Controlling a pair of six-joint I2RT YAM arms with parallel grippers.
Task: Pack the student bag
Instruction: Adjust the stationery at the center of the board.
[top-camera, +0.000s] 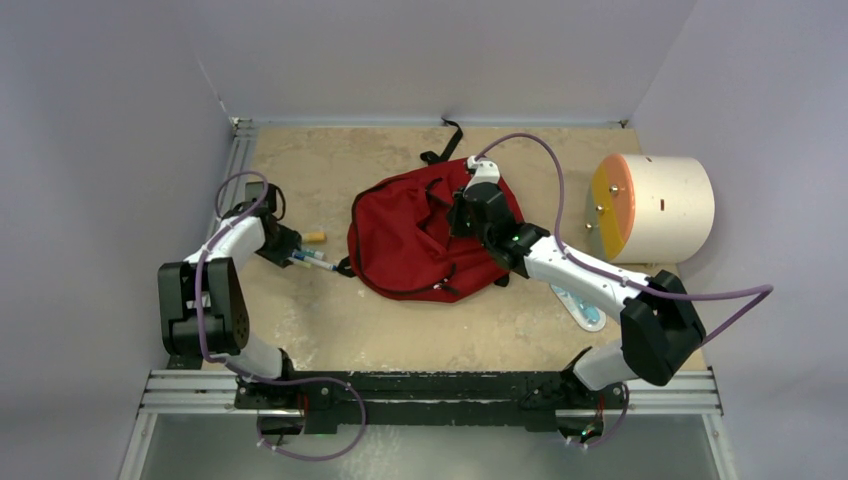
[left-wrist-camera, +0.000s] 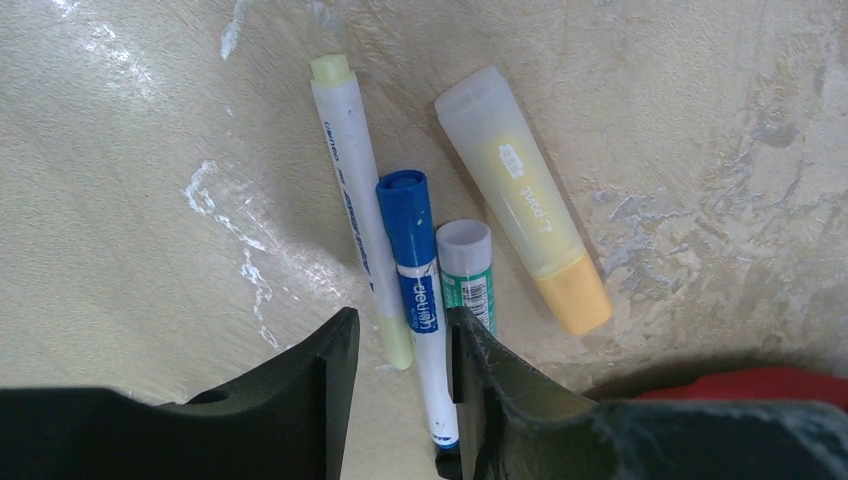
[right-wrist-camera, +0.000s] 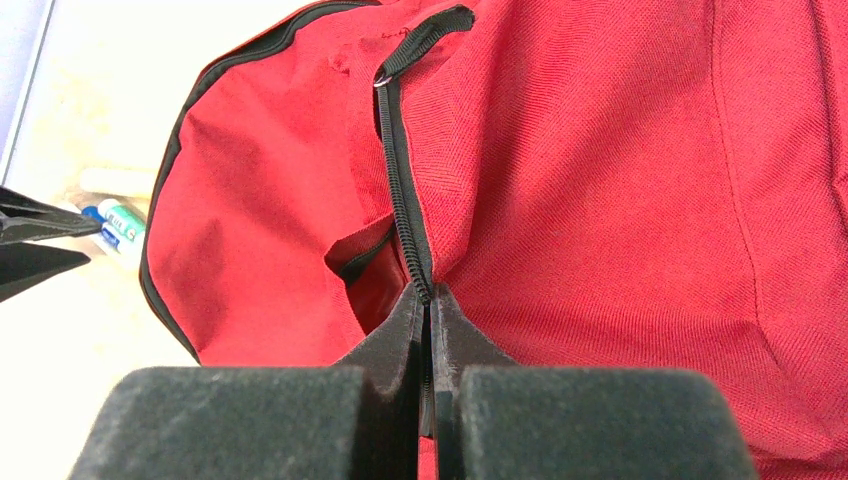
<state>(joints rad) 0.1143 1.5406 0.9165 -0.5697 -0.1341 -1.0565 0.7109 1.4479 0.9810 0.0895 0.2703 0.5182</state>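
The student bag (top-camera: 410, 245), dark red with black zippers, lies crumpled mid-table. My right gripper (top-camera: 462, 215) is over its top right part. In the right wrist view its jaws (right-wrist-camera: 428, 300) are shut on the bag's (right-wrist-camera: 620, 180) black zipper edge, beside a small opening. At the bag's left, my left gripper (top-camera: 293, 250) hangs over a cluster of pens. In the left wrist view it (left-wrist-camera: 404, 320) is open, straddling a blue marker (left-wrist-camera: 408, 250) and the tail of a pale highlighter (left-wrist-camera: 345, 170). A green-labelled stick (left-wrist-camera: 467, 265) and a yellow-capped tube (left-wrist-camera: 520, 200) lie just right.
A cream cylinder (top-camera: 655, 207) with an orange-yellow face stands at the right. A pale blue-and-white item (top-camera: 582, 308) lies under the right arm. A black strap (top-camera: 447, 145) trails toward the back wall. Grey walls close in the left, back and right.
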